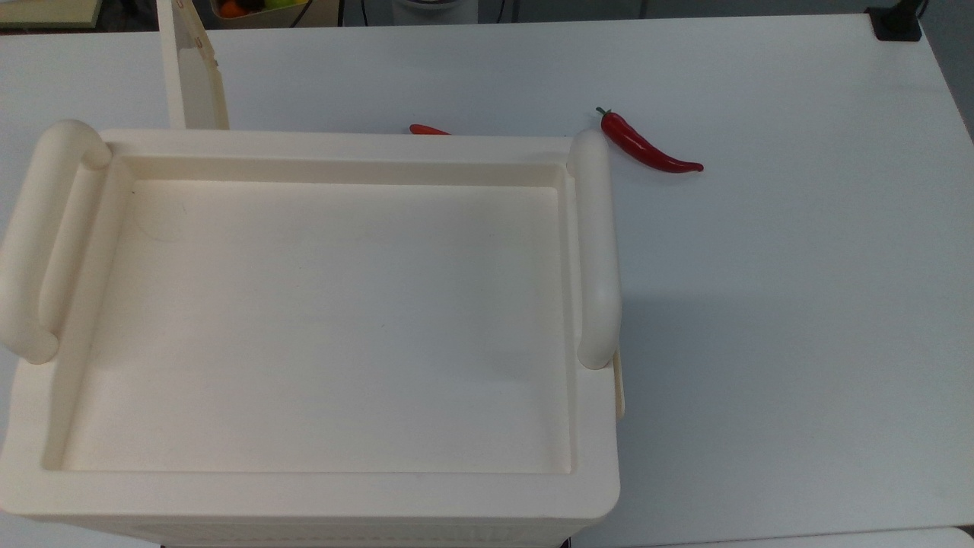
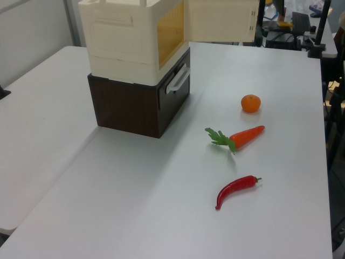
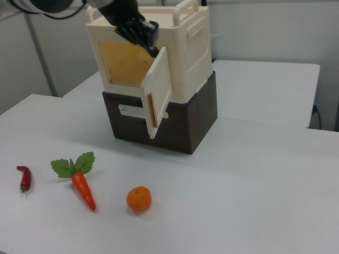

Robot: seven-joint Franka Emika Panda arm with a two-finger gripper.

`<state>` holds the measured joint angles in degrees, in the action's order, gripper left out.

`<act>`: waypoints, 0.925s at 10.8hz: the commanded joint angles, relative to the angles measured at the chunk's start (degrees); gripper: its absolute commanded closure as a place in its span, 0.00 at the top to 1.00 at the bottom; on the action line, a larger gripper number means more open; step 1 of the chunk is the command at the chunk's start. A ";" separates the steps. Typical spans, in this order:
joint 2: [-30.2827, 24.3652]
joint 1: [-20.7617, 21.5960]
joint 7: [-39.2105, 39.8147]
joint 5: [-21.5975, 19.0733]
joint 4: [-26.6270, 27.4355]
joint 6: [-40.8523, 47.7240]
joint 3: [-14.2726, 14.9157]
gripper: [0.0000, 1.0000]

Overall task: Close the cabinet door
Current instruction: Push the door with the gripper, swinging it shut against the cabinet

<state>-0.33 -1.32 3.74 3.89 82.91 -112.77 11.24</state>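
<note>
cabinet door [image 3: 158,90] hangs open, swung out roughly square to the cabinet [image 3: 196,47] front, hinged on the right view's right side, so the yellowish interior is exposed; in the left view the door [image 2: 218,20] sticks out toward the left view's right, and in the top view it's the thin panel [image 1: 194,76] edge-on past the cabinet [image 1: 342,144] rim near the top view's upper left; cabinet [image 2: 124,38] sits stacked on a dark brown drawer unit [image 3: 196,121], which puts the door up high, so the arm comes in from above; gripper [image 3: 148,39] is at the door's upper free corner, on the outer side away from the hinge, touching or just beside it, can't tell which, and can't tell whether it's apart or closed; that spot makes sense, the free edge gives the most leverage for a push; judgement: closing not yet done, door has its full swing left, next move is probably a sweep pushing the free edge back toward the opening, following the arc; risk: slipping off the thin top corner or shoving the light cabinet on its base; carrot [image 3: 82,190], orange [image 3: 139,199] and red chili [image 3: 24,178] lie on the white table [image 3: 254,174] well apart from the cabinet, out of the door's path
</note>
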 commanded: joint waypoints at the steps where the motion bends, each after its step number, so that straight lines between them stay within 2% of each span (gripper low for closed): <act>1: 3.04 -1.22 -0.32 -1.34 0.14 -2.45 1.77 0.00; 3: 4.63 -1.31 -0.66 -1.43 0.67 -2.36 1.77 0.00; 4: 4.72 -1.14 -0.75 -2.91 0.76 -2.28 1.69 0.00; 6: 4.72 -0.79 -0.93 -8.35 0.84 -2.19 1.25 0.00; 7: 4.64 -0.52 -1.02 -9.33 0.85 -1.93 0.90 0.00; 10: 4.72 3.33 -5.21 -10.04 1.46 -2.36 0.72 0.00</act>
<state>5.03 -0.99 2.91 -5.36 83.03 -113.88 11.86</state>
